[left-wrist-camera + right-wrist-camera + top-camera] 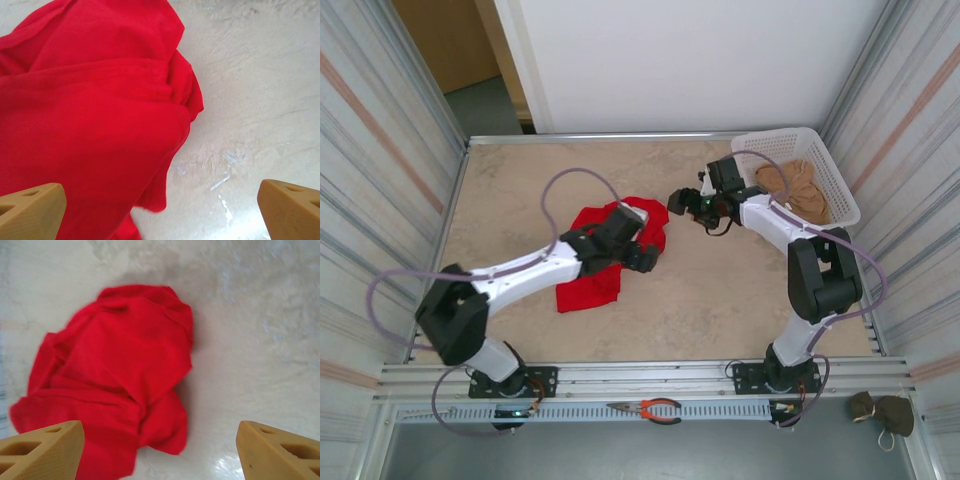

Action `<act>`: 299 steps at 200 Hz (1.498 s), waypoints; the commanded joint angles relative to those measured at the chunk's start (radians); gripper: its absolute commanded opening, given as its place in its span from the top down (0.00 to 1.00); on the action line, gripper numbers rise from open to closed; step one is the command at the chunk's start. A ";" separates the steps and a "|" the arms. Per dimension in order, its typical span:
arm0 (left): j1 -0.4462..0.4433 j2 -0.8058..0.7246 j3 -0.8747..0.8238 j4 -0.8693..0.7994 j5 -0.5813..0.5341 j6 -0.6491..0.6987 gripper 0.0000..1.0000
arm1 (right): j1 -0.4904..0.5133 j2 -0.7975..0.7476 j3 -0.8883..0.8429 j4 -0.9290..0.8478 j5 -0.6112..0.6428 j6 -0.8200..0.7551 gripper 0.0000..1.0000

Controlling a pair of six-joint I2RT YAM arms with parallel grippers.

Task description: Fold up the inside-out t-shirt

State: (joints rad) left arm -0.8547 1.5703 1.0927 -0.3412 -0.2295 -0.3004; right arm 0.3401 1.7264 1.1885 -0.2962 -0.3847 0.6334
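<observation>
**Top view.**
- Item: t-shirt (582, 288), a crumpled red heap left of centre on the tabletop (720, 290), partly under your left arm.
- Left tool (646, 256) is over its right edge. Right tool (680, 200) is near its far right corner.
- Step, as judged: spreading not yet begun and no fold made.
- Room: bare tabletop lies right of the heap and nearer to you. The basket (840, 190) stands well apart, far right.

**Left wrist.**
- Left tool (162, 207) is spread to its widest and holds nothing.
- The cloth's loose edge (165, 195) runs between the fingers, with bare surface to the right.

**Right wrist.**
- Right tool (160, 450) is wide apart and empty, above the heap's lower lobe (165, 430).
- Next move, as judged: you need one free edge in each tool, then a pull apart to flatten the cloth.
</observation>
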 commanded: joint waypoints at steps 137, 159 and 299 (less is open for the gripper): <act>0.244 -0.210 -0.050 0.020 0.095 -0.059 1.00 | 0.143 0.269 0.064 0.192 -0.097 0.145 0.54; 0.385 -0.350 -0.099 0.031 0.227 -0.101 1.00 | 0.125 0.272 0.099 0.211 -0.147 0.157 1.00; 0.820 -0.576 0.102 0.035 0.518 -0.256 1.00 | -0.142 -0.427 0.203 0.020 -0.209 0.195 1.00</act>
State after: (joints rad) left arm -0.0517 1.0153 1.1435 -0.3107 0.2562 -0.5091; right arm 0.2020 1.3346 1.4181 -0.2401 -0.5777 0.7818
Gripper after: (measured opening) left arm 0.059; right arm 0.050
